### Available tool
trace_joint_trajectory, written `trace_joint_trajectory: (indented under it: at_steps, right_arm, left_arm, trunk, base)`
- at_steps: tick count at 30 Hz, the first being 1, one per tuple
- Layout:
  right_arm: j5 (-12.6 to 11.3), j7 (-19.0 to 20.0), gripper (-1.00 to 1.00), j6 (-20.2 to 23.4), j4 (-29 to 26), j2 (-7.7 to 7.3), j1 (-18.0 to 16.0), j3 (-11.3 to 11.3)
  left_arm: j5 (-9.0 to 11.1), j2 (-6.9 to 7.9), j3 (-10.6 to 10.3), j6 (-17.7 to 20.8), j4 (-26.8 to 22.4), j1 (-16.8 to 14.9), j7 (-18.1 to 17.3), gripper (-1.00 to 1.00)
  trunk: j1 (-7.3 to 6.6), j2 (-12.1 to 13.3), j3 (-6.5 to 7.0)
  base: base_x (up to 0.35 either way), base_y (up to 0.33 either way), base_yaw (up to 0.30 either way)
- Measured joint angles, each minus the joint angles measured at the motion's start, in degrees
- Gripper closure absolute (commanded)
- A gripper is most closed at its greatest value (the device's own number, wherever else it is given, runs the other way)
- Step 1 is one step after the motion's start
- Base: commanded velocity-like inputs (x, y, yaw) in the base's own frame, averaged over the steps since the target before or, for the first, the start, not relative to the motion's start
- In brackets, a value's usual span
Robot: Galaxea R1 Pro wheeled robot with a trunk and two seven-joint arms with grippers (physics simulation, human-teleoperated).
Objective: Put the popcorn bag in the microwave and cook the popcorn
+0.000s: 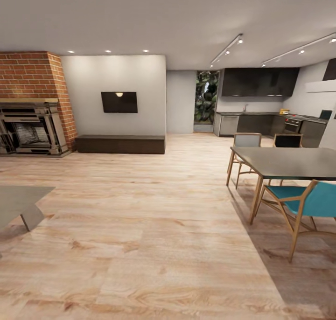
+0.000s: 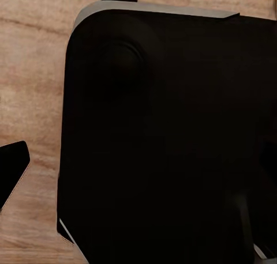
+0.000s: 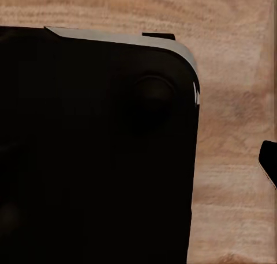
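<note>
Robot stands in the living area; the kitchen tabletop (image 1: 261, 113) lies far off, popcorn bag too small to discern. Tool state: cannot tell (wrist views dark). Risk: clipping the dining table (image 1: 289, 162) or teal chair (image 1: 310, 202) en route.

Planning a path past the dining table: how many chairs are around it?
3: teal wooden-framed chair at the near side, grey chair and black chair behind the dark dining table. More may sit off-frame.

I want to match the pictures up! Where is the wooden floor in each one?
Head view: the wood floor spreads across the lower half.
Left wrist view: it shows beside the black rounded robot body.
Right wrist view: beside that same body.
Shared landmark: that black body, both wrist views.
</note>
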Motion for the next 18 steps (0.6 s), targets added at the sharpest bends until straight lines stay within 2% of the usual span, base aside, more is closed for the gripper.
trace_joint_trajectory:
  at_steps: [18]
  right_arm:
    - [-0.11, -0.44, -1.00, -0.02, 0.00, 0.00, 0.00, -0.08]
  left_arm:
    - [0.01, 0.00, 0.04, -0.02, 0.00, 0.00, 0.02, -1.00]
  trunk:
    - [0.00, 0.00, 0.00]
  base:
    - [0.324, 0.000, 0.000]
